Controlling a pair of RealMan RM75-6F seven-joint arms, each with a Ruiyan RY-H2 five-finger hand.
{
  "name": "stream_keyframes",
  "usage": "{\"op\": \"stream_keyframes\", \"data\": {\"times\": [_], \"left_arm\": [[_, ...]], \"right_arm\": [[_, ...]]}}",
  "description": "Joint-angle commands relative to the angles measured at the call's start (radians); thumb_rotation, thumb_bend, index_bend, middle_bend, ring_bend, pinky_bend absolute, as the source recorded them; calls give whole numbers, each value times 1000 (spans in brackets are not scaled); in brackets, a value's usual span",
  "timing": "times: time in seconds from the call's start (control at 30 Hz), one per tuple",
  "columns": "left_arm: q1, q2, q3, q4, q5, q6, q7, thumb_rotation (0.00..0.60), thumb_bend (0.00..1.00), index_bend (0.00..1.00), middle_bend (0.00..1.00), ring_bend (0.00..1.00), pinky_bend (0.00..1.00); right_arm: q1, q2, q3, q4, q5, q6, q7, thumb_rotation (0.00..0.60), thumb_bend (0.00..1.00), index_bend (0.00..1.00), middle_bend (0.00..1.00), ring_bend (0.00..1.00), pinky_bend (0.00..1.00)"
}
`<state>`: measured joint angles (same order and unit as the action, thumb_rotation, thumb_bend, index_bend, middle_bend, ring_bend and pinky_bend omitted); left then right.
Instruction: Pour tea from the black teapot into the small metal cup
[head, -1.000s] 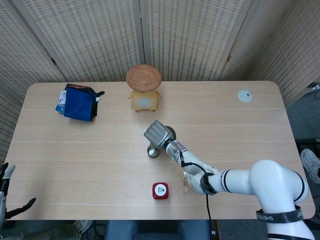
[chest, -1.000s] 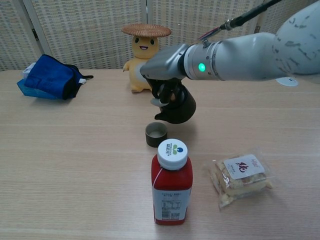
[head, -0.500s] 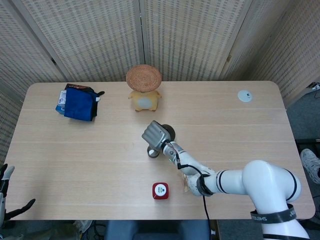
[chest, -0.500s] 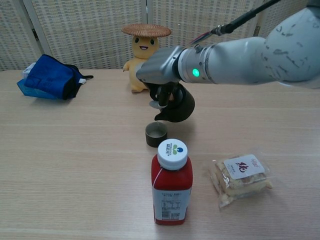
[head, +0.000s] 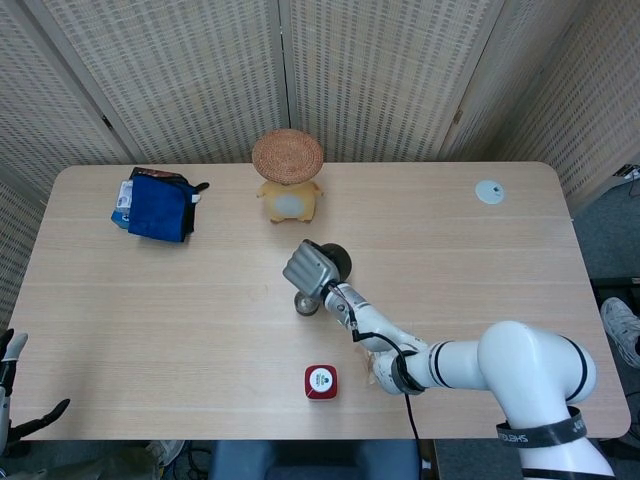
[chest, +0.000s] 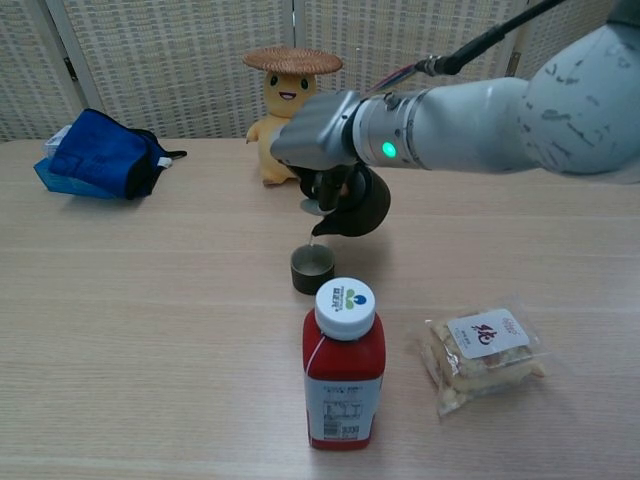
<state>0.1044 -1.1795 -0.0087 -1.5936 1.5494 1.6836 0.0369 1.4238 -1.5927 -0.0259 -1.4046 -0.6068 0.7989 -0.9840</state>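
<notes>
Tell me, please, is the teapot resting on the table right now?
No: in the chest view the right hand holds the teapot tilted in the air, its spout just above the cup.

The right hand has a grey metal shell; its speckled white arm carries a green light and black cable.
</notes>
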Motion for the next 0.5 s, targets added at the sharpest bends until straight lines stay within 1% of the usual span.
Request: {"op": "stream_keyframes", "data": {"times": [0.03,0.5], "left_arm": [[0,0,0,-2,0,-1,1,499,15,0,0,0,0],[2,1,-2,-6,0,-1,6,501,15,0,0,0,0]], "right_arm": [[1,-1,-3,0,0,4,-7,380,501,1000,1000,1000,484],[10,-5,-14,-9,9,27,-60,383,501,1000,1000,1000,484]]}}
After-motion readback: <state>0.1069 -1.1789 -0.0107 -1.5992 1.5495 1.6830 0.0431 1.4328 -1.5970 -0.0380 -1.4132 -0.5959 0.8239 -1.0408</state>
